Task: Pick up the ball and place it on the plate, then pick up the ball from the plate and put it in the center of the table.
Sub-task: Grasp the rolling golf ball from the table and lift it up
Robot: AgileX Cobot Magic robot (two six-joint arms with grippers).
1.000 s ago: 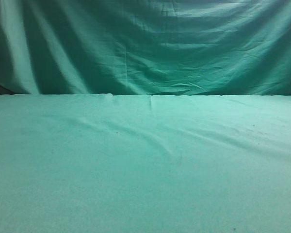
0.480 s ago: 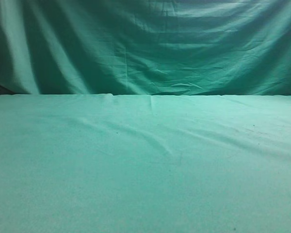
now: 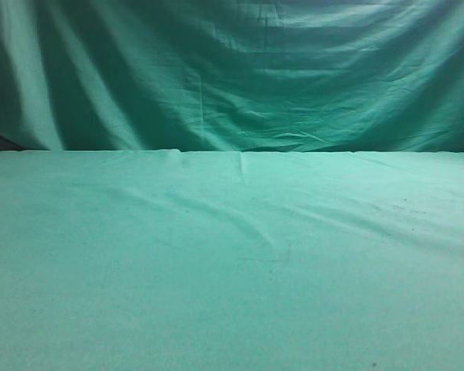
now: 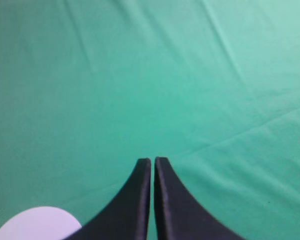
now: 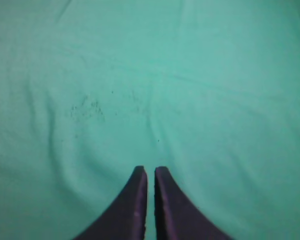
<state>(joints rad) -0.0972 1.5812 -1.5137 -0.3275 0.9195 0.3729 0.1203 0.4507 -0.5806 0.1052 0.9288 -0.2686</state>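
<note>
- Left gripper (image 4: 153, 161): black jaws pressed together, nothing between them, hanging above bare green cloth.
- Right gripper (image 5: 150, 170): jaws likewise clenched on nothing, a thin slit between the tips, above cloth carrying a few dark specks (image 5: 85, 111).
- A pale rounded shape (image 4: 36, 224) sits at the lower left corner of the left wrist view, just beside the left jaw base. It is likely the ball; cut off by the frame, so not confirmed.
- The ball: likely partly visible in the left wrist view. Its location is likely beside the left jaw base.
- The table (image 3: 232, 309): the exterior view shows only wrinkled green cloth, with the backdrop curtain (image 3: 232, 77) behind; neither arm appears there.
- Risk: with the ball only partly in view, any descent is partly blind; the cause is the current camera coverage.
- Risk: jaws that are not parted first would knock the ball, and it may roll.
- Risk: cloth wrinkles (image 3: 247, 224) could deflect a released ball away from centre.
</note>
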